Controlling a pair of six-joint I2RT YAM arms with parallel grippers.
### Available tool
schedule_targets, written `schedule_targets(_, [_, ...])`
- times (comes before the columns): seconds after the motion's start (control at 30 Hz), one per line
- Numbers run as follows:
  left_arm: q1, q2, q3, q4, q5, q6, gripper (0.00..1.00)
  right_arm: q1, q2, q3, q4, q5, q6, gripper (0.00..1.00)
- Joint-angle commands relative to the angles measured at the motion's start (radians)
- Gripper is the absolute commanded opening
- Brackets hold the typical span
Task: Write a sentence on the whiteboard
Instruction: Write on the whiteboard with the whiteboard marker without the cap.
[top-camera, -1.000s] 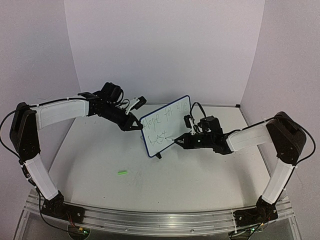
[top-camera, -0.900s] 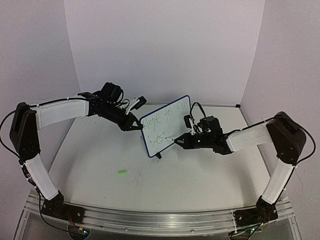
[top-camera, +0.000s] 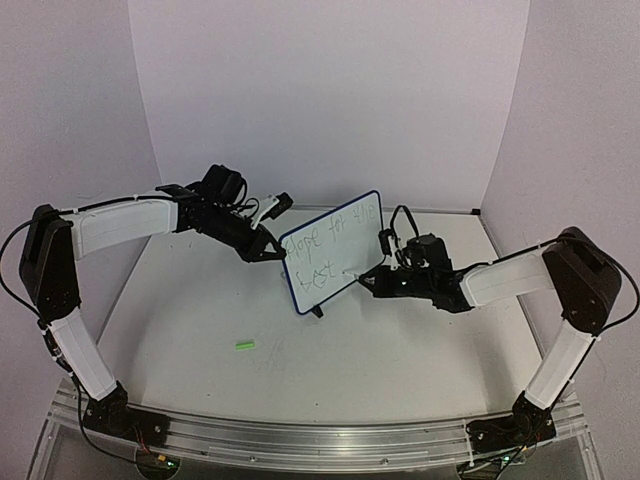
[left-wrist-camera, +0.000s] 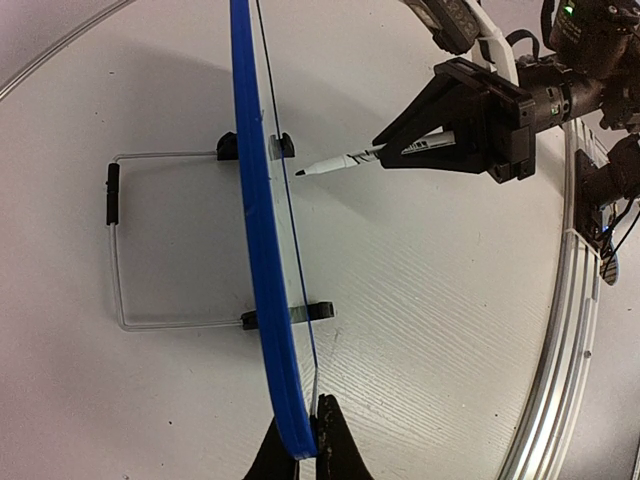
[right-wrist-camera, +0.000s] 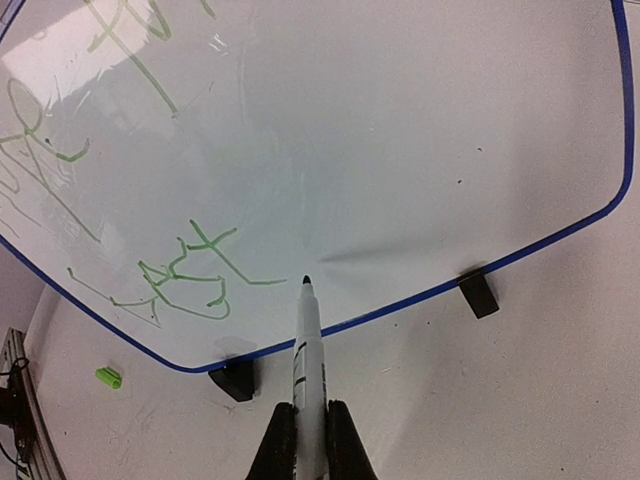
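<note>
Left arm: my upper link rises from the base at 7 o'clock, the forearm runs level toward 3 o'clock, and the wrist dips to the board (top-camera: 330, 252). Left tool (top-camera: 270, 250): clenched on the blue rim at the board's 9 o'clock edge, fingers pinching either side of the rim.

A green cap (top-camera: 244, 345) lies on the bench (top-camera: 200, 300) at 7 o'clock from the board.

The board stands near mid-bench, tilted back on its wire stand (left-wrist-camera: 115, 250), with green writing on its face. I judge it light and stiff, with a slick face. On so thin a stand it would slide or tip under pen pressure. The rim is the place to hold it, never the written face.

Marker (right-wrist-camera: 303, 345): the tip is at the face, at 3 o'clock of the lower word. I cannot tell whether it touches.

Right tool (right-wrist-camera: 305, 440): grasping the marker barrel, which lies nearly level. Right arm: the forearm is low and reaches toward 9 o'clock, with the elbow raised at the bench's 4 o'clock side.
</note>
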Motion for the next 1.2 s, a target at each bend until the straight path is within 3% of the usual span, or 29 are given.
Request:
schedule_targets(0.0, [-0.013, -0.010, 0.006, -0.067, -0.010, 0.018, 0.00, -0.003, 0.015, 0.041, 0.028, 0.004, -0.003, 0.00])
schedule_targets(1.17, [-0.013, -0.006, 0.006, -0.067, -0.007, 0.020, 0.00, -0.003, 0.054, 0.074, 0.028, -0.001, -0.008, 0.00])
